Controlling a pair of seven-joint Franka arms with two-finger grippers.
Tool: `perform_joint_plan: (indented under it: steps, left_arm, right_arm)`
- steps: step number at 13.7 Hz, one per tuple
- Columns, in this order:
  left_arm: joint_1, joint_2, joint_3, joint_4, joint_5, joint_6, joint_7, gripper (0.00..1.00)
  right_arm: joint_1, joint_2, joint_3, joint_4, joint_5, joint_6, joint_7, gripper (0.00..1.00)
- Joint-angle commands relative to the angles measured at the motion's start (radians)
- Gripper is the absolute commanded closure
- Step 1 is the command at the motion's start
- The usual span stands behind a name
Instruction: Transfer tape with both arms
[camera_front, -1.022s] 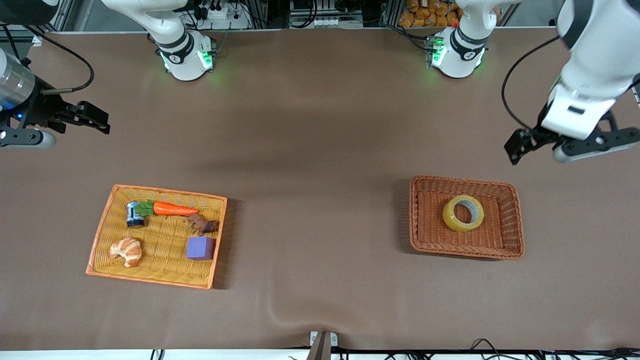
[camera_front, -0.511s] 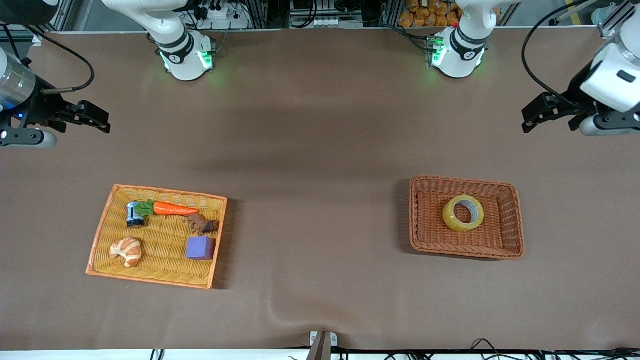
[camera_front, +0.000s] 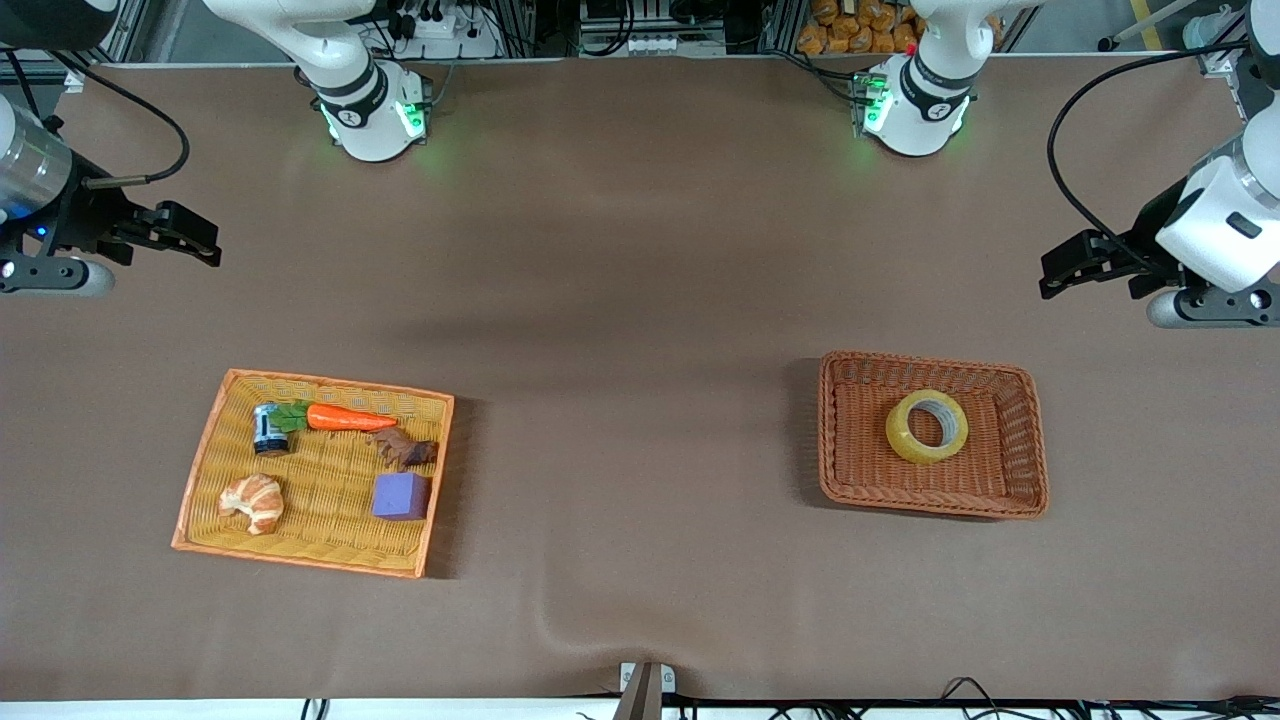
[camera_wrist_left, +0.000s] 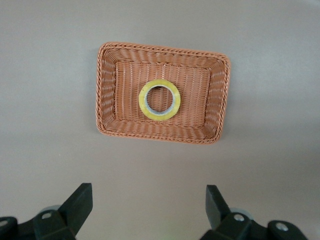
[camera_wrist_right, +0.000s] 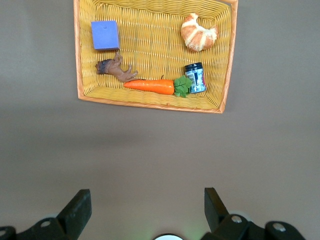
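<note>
The tape (camera_front: 926, 426), a yellowish ring with a grey core, lies flat in the brown wicker basket (camera_front: 1030, 440) toward the left arm's end of the table. It also shows in the left wrist view (camera_wrist_left: 159, 100), inside the basket (camera_wrist_left: 162, 49). My left gripper (camera_front: 1065, 265) is open and empty, up over bare table and apart from the basket; in its own view (camera_wrist_left: 148, 205) nothing lies between its fingers. My right gripper (camera_front: 190, 240) is open and empty over bare table at the right arm's end, and the arm waits there; its own view (camera_wrist_right: 147, 207) shows it empty.
An orange wicker tray (camera_front: 205, 455) toward the right arm's end holds a purple cube (camera_front: 401, 496), a croissant (camera_front: 253, 502), a carrot (camera_front: 345, 418), a small jar (camera_front: 269, 429) and a brown figure (camera_front: 405, 449). The brown tablecloth has a ridge at its front edge (camera_front: 560, 630).
The left arm has not moved sideways, but its gripper now hangs a little higher than half a second ago. The right arm has not moved.
</note>
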Motion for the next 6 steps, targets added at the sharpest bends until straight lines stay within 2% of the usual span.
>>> perform_joint_plan:
  steps: [1, 6]
  left_arm:
    - [0.003, -0.001, -0.001, 0.025, -0.005, -0.028, 0.033, 0.0]
    - [0.003, -0.009, 0.002, 0.021, 0.024, -0.028, 0.02, 0.0]
  right_arm:
    - [0.01, -0.015, 0.001, 0.0, -0.019, -0.001, 0.008, 0.0]
    - [0.013, -0.015, 0.001, 0.0, -0.019, -0.001, 0.008, 0.0]
